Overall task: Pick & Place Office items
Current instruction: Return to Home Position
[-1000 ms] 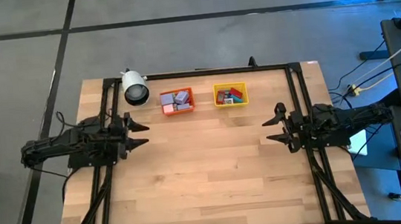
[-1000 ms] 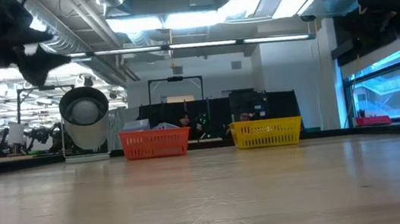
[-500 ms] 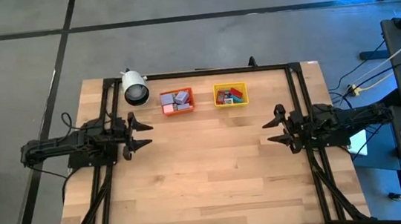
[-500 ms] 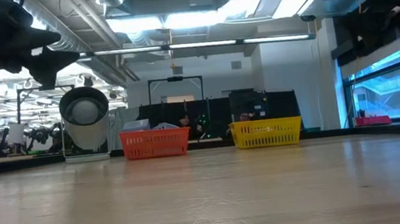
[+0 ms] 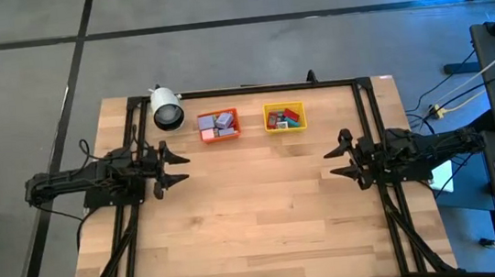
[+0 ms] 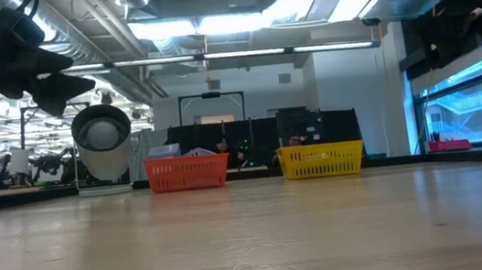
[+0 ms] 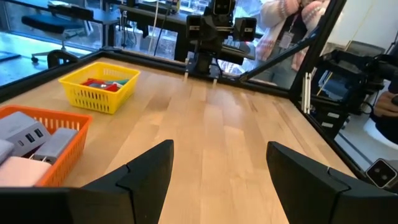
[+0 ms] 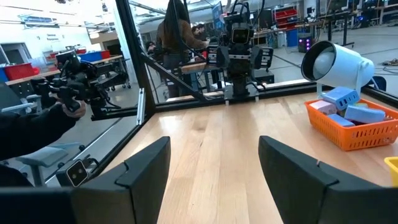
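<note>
Office items (image 5: 221,121): small blocks, all lying inside the two mesh bins; none on the bare table (image 5: 265,220).
High view, bins: orange bin (image 5: 199,127) and yellow bin (image 5: 267,119) stand side by side near the far edge, slightly apart.
High view, cylinder: a white camera-like cylinder (image 5: 167,109) lies just beside the orange bin.
High view, left gripper (image 5: 181,168): over the table's left part, well apart from the bins, fingers spread, holding nothing.
High view, right gripper (image 5: 330,163): over the right part, also spread and holding nothing.
Low view: both bins stand on the far tabletop, the cylinder to their left; both dark arms hang high, clear of the wood.
Left wrist view: fingers (image 7: 149,168) wide apart over bare wood; grey and pink blocks in the orange bin, red, blue and green ones in the yellow; a person in a pale sweater (image 7: 283,25) stands beyond.
Right wrist view: fingers (image 8: 149,165) wide apart; blue-lilac blocks in the orange bin; a hand (image 8: 71,109) grips a dark device off the table.
</note>
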{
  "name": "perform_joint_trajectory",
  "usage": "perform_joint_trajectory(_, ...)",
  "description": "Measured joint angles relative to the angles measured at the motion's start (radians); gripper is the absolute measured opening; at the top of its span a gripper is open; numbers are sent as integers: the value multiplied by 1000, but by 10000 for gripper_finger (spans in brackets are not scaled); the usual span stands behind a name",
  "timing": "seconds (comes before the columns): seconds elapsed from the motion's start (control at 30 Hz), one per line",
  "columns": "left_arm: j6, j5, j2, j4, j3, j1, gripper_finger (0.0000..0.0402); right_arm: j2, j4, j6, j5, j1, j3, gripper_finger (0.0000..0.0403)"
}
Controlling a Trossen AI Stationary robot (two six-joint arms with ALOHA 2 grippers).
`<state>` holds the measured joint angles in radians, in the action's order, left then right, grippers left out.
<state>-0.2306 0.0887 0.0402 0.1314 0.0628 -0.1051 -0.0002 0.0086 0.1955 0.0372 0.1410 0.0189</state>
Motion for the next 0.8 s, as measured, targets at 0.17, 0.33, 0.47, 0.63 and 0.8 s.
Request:
perform_joint_trajectory(0.17, -14, -1, 0, 1, 0, 0, 253, 0, 0, -4, -4, 0, 0, 245)
perform_joint_trajectory(0.33, -18, -5, 0, 2, 0, 0, 253, 0, 0, -51, -4, 0, 0, 245)
perform_joint_trajectory(0.47, 30, -9, 0, 3, 0, 0, 253, 0, -1, -83, -26, 0, 0, 245)
perform_joint_trajectory(0.63, 89, -9, 0, 3, 0, 0, 253, 0, -2, -108, -31, 0, 0, 245)
perform_joint_trajectory(0.8, 121, -9, 0, 3, 0, 0, 253, 0, -5, -102, -30, 0, 0, 245)
